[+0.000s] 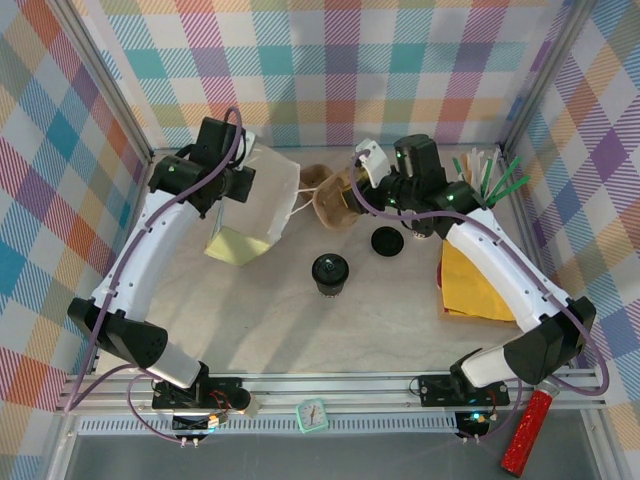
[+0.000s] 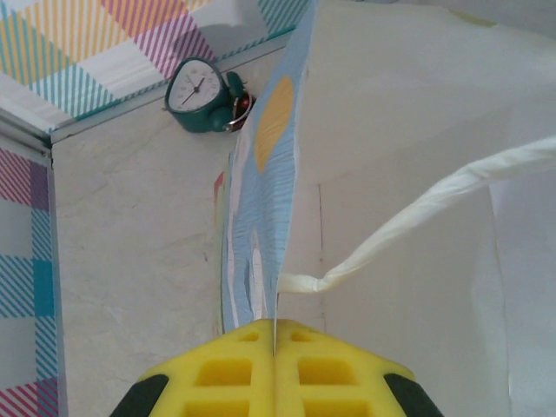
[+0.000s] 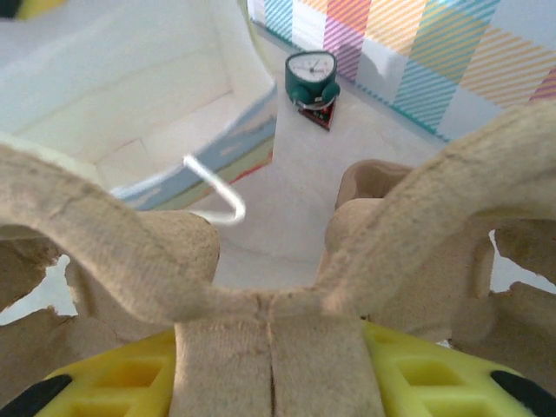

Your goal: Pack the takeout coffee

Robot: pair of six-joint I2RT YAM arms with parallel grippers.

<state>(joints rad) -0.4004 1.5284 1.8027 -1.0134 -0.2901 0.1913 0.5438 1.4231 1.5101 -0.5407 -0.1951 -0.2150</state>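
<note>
In the top view the light is bright, even and diffuse, coming from overhead. Only soft grey shadows lie on the tabletop [image 1: 300, 330] beside the arms. The white paper bag [image 1: 262, 190] at far left is close to washed out. The takeout coffee [image 1: 330, 272] shows as a dark spot with little detail in its lid. The frame posts splay outward at the corners, a wide-lens effect.

In the left wrist view the bag wall glares white at upper right, while the clock [image 2: 198, 91] is fairly sharp. In the right wrist view the cardboard carrier [image 3: 104, 226] sits near the lens and is slightly soft, and the bag interior is pale and hazy. The yellow jaws along the bottom of both wrist views are soft.
</note>
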